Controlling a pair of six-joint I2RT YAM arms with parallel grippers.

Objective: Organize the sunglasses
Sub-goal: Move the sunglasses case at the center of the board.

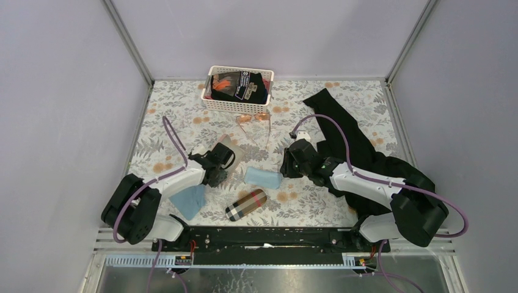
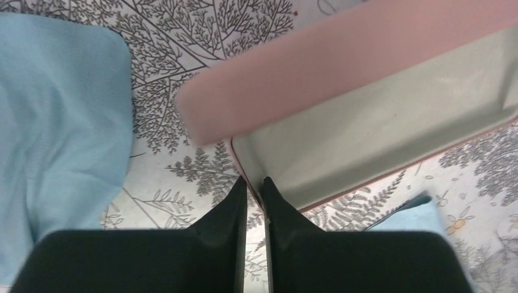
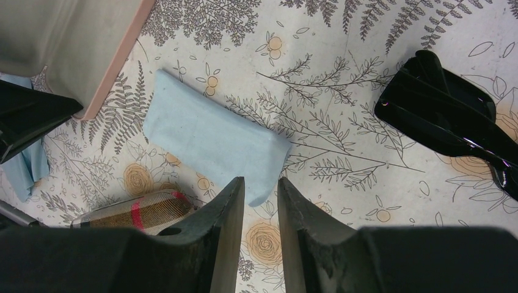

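Note:
The wire-framed sunglasses (image 1: 253, 118) with pale orange-pink lenses lie open on the flowered table just in front of the basket. In the right wrist view the black sunglasses (image 3: 449, 116) lie on the table, up and to the right of my right gripper (image 3: 261, 181). That gripper hovers low with a narrow gap and nothing between its fingers. My left gripper (image 2: 253, 183) is shut on the near rim of an open pink case (image 2: 391, 128), whose lid (image 2: 342, 67) stands up behind it.
A folded light-blue cloth (image 3: 214, 137) lies just ahead of the right fingers, with a plaid case (image 1: 245, 204) beside it. A second blue cloth (image 2: 61, 122) lies left of the pink case. A white basket (image 1: 211, 101) holds dark items at the back. Black fabric (image 1: 348, 134) sprawls on the right.

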